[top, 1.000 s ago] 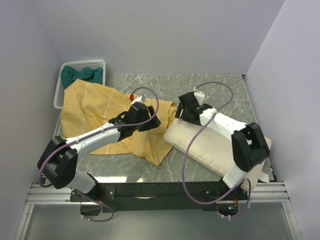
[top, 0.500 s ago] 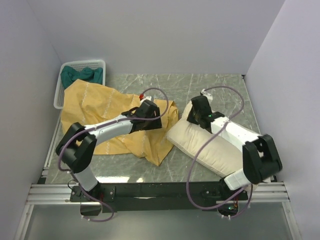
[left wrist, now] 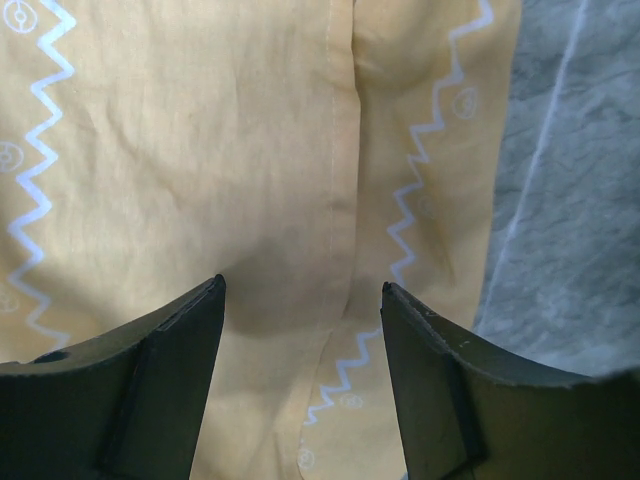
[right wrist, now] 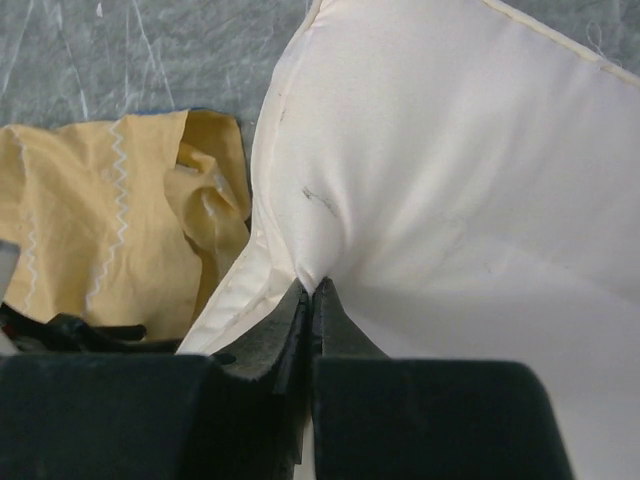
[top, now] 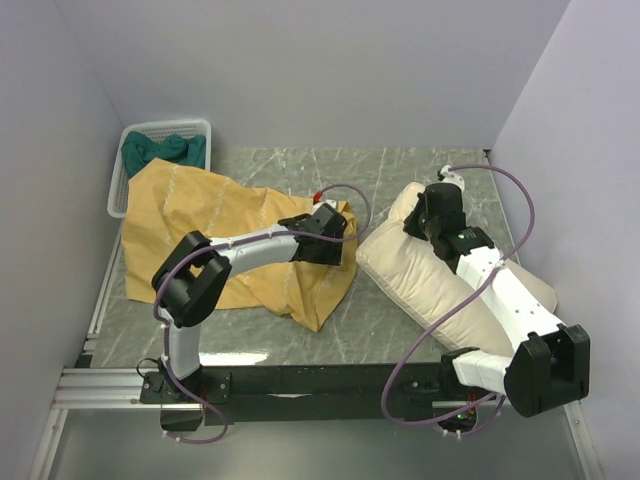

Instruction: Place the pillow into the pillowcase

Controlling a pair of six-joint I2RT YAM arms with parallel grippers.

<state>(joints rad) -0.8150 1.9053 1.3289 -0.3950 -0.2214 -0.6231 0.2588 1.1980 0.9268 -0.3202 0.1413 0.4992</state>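
The pillow lies at the right of the overhead view. A fold of its cover is pinched in the closed jaws of the right gripper, apparently so it can be dragged toward the left of the frame. The pillowcase, yellow side out, is spread at centre left. The left gripper is held open over its right-hand edge, seemingly to seize the opening.

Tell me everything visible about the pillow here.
The pillow is cream-white, soft and plump, with a seamed edge. It lies diagonally on the right of the grey marbled table, the right arm over it. The right gripper is shut on a fold of fabric at its far end. The yellow pillowcase lies left of it.
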